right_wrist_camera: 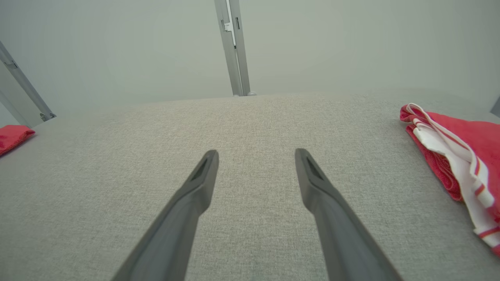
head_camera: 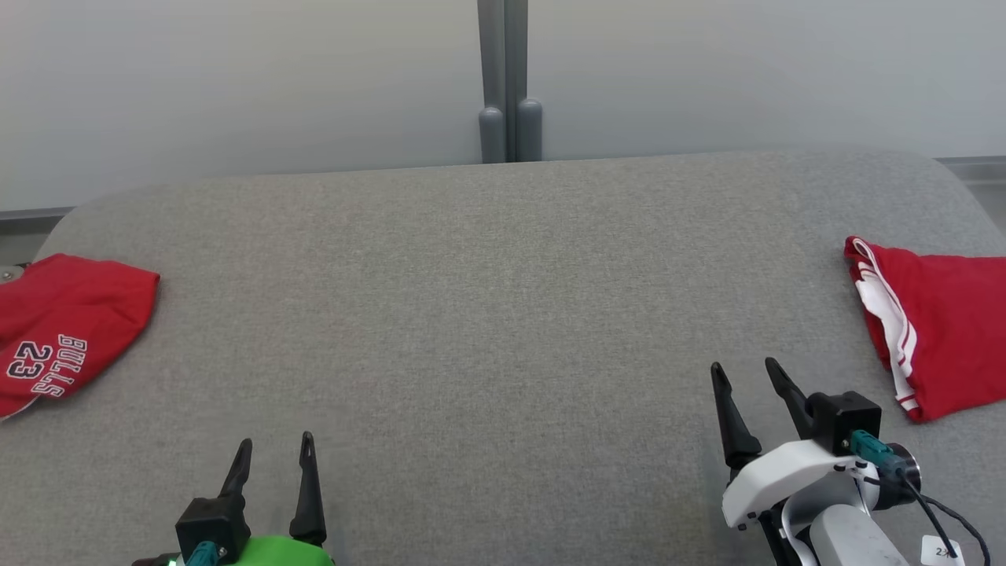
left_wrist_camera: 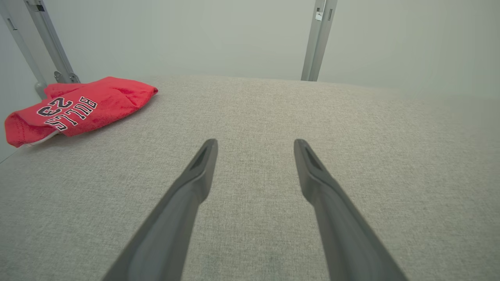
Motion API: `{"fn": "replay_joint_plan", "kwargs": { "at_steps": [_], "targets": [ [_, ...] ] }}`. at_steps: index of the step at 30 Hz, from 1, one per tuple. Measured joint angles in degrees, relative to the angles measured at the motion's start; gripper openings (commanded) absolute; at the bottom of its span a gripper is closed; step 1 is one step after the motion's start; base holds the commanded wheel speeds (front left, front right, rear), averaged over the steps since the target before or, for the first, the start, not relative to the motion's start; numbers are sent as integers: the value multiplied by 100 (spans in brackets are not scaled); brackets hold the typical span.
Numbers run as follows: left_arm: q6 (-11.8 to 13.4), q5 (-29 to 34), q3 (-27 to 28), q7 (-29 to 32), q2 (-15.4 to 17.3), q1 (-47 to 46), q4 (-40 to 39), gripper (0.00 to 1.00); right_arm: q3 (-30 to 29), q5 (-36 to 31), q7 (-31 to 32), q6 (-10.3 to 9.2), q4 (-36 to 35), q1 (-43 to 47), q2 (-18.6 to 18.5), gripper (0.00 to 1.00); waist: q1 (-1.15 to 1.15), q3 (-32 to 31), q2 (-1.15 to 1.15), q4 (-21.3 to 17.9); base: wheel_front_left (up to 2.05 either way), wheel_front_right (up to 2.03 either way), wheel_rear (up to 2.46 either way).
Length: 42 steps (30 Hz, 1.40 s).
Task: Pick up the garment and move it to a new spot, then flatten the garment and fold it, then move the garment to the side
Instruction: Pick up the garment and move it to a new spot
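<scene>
Both grippers wide open, empty. Your right gripper (head_camera: 744,366) stands near the white-trimmed red garment (head_camera: 947,330), which lies to its right at the edge of the table (head_camera: 503,314), long axis running roughly front to back. A lettered red garment (head_camera: 71,314) lies farther off, left of the left gripper (head_camera: 277,439); it may be already folded. Grey cloth-covered surface, pale wall (head_camera: 236,79) behind.
</scene>
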Motion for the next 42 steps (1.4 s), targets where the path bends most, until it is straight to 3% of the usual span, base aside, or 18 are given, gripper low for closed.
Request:
{"fn": "replay_joint_plan", "kwargs": {
  "at_steps": [10, 24, 32, 37, 42],
  "targets": [
    [85, -44, 250, 0, -3, -49, 140, 100, 318, 54, 1, 0, -170, -1, 7, 100, 0, 78, 0, 747, 0, 0, 0],
    [25, -37, 840, 0, -1, 91, 246, 100, 839, 186, 0, 0, -79, -146, 44, 100, 0, 168, 0, 2441, 0, 0, 0],
    [-23, -214, 918, 0, 0, 176, 226, 100, 977, 224, 1, 0, -34, -276, 53, 100, 0, 257, 0, 2846, 0, 0, 0],
    [-232, -311, 966, 0, -4, 33, 422, 100, 965, 190, 1, 0, -43, -281, -64, 100, 0, 387, 0, 2833, 0, 0, 0],
    [-366, -252, 1227, 0, 31, -668, 456, 100, 1002, 212, 1, -1, -122, -483, -279, 100, 0, 664, 0, 2716, 0, 0, 0]
  ]
}}
